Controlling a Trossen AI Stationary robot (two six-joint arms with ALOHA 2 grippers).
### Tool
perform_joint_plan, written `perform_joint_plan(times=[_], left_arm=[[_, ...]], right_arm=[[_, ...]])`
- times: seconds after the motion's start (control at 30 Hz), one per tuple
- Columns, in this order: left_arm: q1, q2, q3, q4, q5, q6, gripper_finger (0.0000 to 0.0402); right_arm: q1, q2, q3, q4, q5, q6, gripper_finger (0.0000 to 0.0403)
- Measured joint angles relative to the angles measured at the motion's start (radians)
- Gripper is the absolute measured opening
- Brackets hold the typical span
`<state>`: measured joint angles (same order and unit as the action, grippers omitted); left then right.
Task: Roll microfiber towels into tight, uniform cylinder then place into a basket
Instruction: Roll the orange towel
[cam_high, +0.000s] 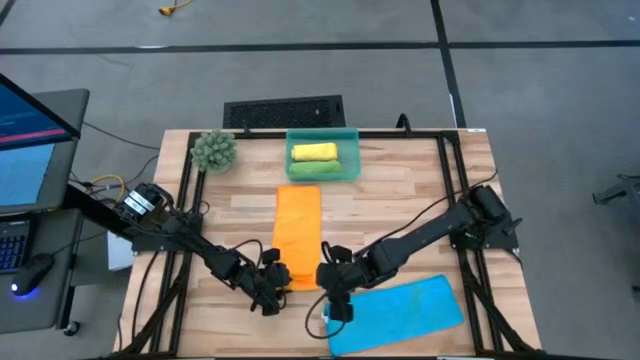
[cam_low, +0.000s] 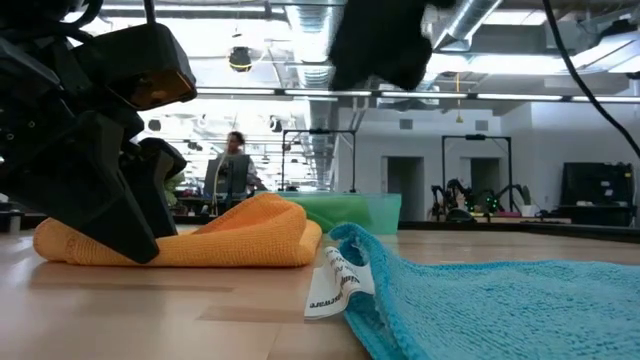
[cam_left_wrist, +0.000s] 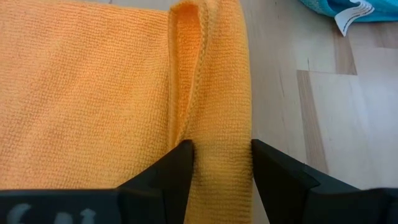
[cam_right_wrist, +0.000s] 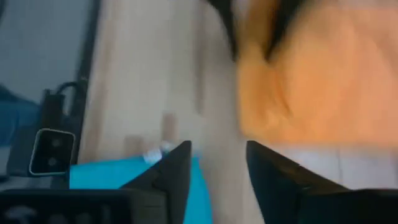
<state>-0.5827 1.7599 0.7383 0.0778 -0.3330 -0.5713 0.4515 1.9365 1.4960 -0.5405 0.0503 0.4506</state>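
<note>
The orange towel (cam_high: 298, 232) lies flat on the table, its long side running far to near, with its near end folded over into a low roll (cam_left_wrist: 214, 74). My left gripper (cam_high: 272, 288) is at the left end of that roll and is shut on it. My right gripper (cam_high: 335, 303) is open and empty, above the table between the orange towel and the left corner of the blue towel (cam_high: 400, 312), which lies flat at the near right. The teal basket (cam_high: 352, 150) at the far middle holds a yellow roll (cam_high: 313, 151) and a green roll (cam_high: 313, 169). My left gripper pinches the orange towel's folded-over near end (cam_left_wrist: 221, 168) between its two fingers (cam_left_wrist: 177, 168), several layers, at the fold's left end. The fingers come steeply down from the table's left and lie along the fold. The towel rests on the table, slack.
A spiky green plant ball (cam_high: 214, 150) stands at the far left of the table. The blue towel's white label (cam_low: 330, 285) sticks out at its left corner, close to my right gripper. Bare wood (cam_high: 230, 215) shows left of the orange towel.
</note>
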Motion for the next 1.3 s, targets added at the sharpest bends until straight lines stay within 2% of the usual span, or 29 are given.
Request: perform_joint_plan(times=[0.1,0.17,0.23,0.4,0.77,1.1,1.3], left_arm=[[0.0,0.0,0.0,0.001,0.007,0.002,0.0157],[0.001,0.0,0.0,0.002,0.007,0.002,0.0157],[0.001,0.0,0.0,0.002,0.008,0.002,0.0157],[0.001,-0.001,0.0,0.001,0.013,0.002,0.0157],[0.001,-0.001,0.0,0.002,0.011,0.002,0.0158],[0.001,-0.001,0.0,0.001,0.012,0.001,0.0158],[0.008,-0.001,0.0,-0.002,0.015,0.002,0.0158]], right_arm=[[0.007,0.047,0.005,0.086,0.005,-0.176,0.0195],[0.015,0.059,-0.004,0.072,0.015,-0.251,0.0212],[0.015,0.087,0.006,0.168,0.015,-0.296,0.0225],[0.01,0.138,0.001,0.175,0.037,-0.379,0.0237],[-0.032,0.222,0.001,0.179,0.068,-0.393,0.0224],[-0.088,0.23,0.001,0.122,0.078,-0.314,0.022],[-0.114,0.253,0.004,0.145,0.06,-0.266,0.0199]])
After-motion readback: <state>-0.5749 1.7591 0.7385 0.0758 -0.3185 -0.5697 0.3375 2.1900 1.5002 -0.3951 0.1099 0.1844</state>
